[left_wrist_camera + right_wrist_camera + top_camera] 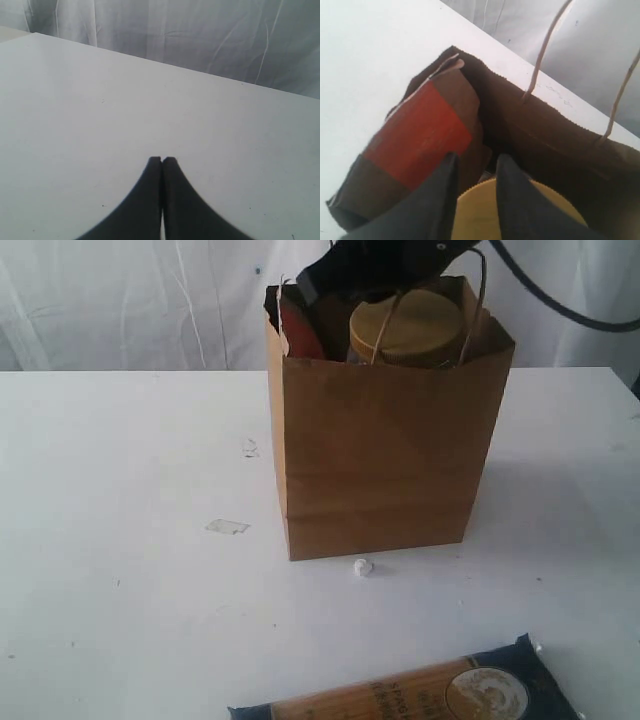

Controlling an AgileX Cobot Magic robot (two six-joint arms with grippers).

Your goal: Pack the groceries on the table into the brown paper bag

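The brown paper bag [380, 460] stands upright mid-table. Inside it I see the jar's tan lid [405, 328] and the orange-brown pouch [298, 332] leaning at the left wall. My right gripper [318, 282] hovers over the bag's mouth. In the right wrist view its fingers [477, 159] stand slightly apart, open, above the lid [480, 215] and beside the pouch [415, 140], with nothing between them. The long dark-blue-and-tan packet [420, 695] lies on the table [120, 620] at the front edge. My left gripper [162, 160] is shut over bare tabletop, out of the exterior view.
A small white pebble-like bit [363, 566] lies just in front of the bag. Two faint marks [227, 527] sit left of the bag. The bag's paper loop handles [545, 45] rise beside the right gripper. White curtain hangs behind the table.
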